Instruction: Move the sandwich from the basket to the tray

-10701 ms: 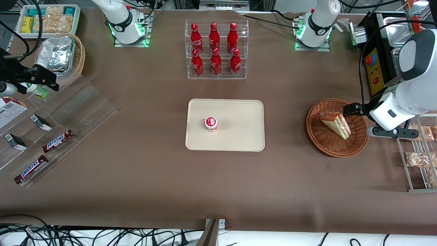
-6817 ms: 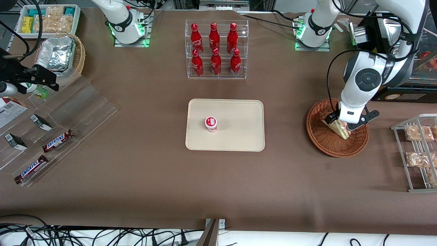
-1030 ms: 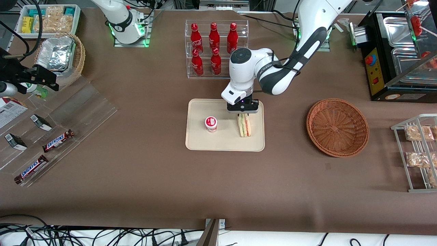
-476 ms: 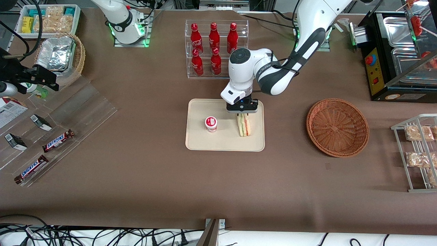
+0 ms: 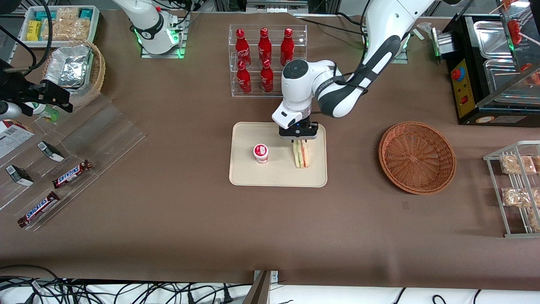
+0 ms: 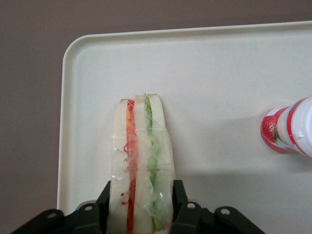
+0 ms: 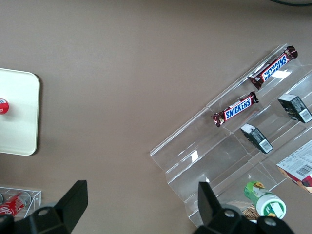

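The sandwich [image 5: 301,155], a wrapped wedge with red and green filling, stands on edge on the cream tray [image 5: 278,175], beside a small red-and-white cup [image 5: 260,153]. My left gripper [image 5: 300,142] is over the tray's part nearest the bottle rack, shut on the sandwich. In the left wrist view the black fingers [image 6: 178,191] press both bread faces of the sandwich [image 6: 141,146], which reaches out over the tray [image 6: 219,83]. The reddish-brown basket [image 5: 417,157] stands empty toward the working arm's end of the table.
A clear rack of red bottles [image 5: 266,61] stands just farther from the front camera than the tray. A wire rack of bagged snacks [image 5: 518,185] lies past the basket. Clear shelves with candy bars [image 5: 63,177] lie toward the parked arm's end. The cup also shows in the left wrist view [image 6: 287,131].
The sandwich went from the basket to the tray in my gripper. Over the last second the gripper and sandwich shifted only slightly, toward the bottle rack.
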`<action>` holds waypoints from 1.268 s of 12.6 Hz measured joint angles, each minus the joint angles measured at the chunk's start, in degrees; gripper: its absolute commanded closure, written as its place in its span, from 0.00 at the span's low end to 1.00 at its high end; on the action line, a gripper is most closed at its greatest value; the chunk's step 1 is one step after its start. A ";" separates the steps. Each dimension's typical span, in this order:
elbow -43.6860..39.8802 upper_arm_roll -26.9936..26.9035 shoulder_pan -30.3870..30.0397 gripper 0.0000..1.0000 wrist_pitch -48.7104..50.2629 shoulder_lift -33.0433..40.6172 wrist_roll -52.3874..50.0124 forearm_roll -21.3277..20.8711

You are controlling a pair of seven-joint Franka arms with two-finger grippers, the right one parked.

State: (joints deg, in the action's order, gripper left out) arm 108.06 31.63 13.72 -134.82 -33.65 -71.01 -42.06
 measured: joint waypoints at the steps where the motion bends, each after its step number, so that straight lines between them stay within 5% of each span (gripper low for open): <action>1: -0.04 0.00 0.10 0.00 0.00 0.00 -0.11 0.00; 6: -1.38 0.45 -0.15 0.00 2.09 0.38 -0.86 1.39; 10: -5.03 1.85 -1.19 0.00 8.84 4.48 0.14 10.37; 16: -16.31 2.11 -4.14 0.00 22.53 6.99 4.25 16.51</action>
State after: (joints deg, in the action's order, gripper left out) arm 91.74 33.74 9.58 -112.29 -26.66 -66.76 -25.55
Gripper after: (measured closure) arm 0.000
